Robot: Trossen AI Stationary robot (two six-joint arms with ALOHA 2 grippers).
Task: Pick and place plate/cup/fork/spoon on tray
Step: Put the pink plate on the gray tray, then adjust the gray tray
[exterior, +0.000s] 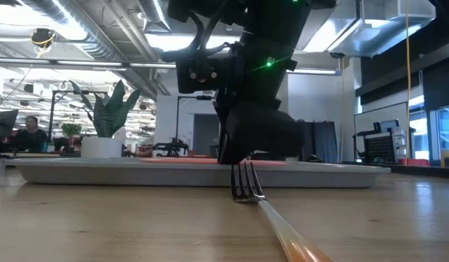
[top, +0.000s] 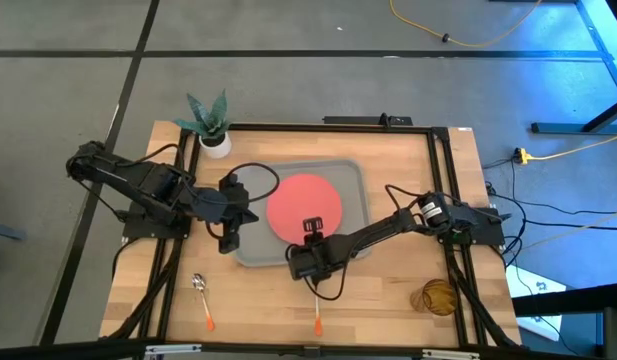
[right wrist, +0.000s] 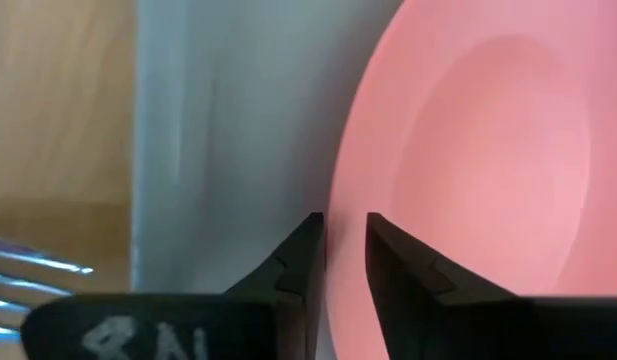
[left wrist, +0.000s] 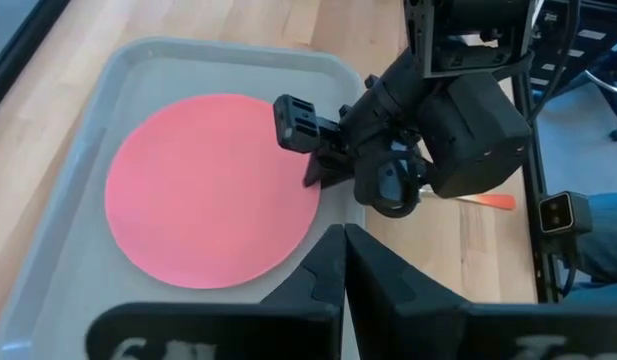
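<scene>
The coral-red plate (top: 304, 208) lies flat on the grey tray (top: 250, 250). My right gripper (right wrist: 345, 228) is at the plate's near rim, by the tray's near edge, open by a narrow gap; it also shows in the high view (top: 310, 244). My left gripper (left wrist: 343, 245) hovers shut over the tray's left side and holds nothing. The fork (top: 316, 312) lies on the table just in front of the tray, tines (exterior: 246, 191) toward it. The spoon (top: 201, 297) lies near the front left. The amber cup (top: 438, 297) is at the front right. My right gripper slants down from the table's near side over the plate's near rim (right wrist: 338, 190), and the rim shows in the gap between its fingers. I cannot tell whether either finger touches it. The plate rests flat on the tray.
A potted plant (top: 210, 125) stands at the far left corner, just behind the tray. Bare wood lies right of the tray and along the front edge between the spoon, the fork and the cup. Black frame rails run along the table's sides.
</scene>
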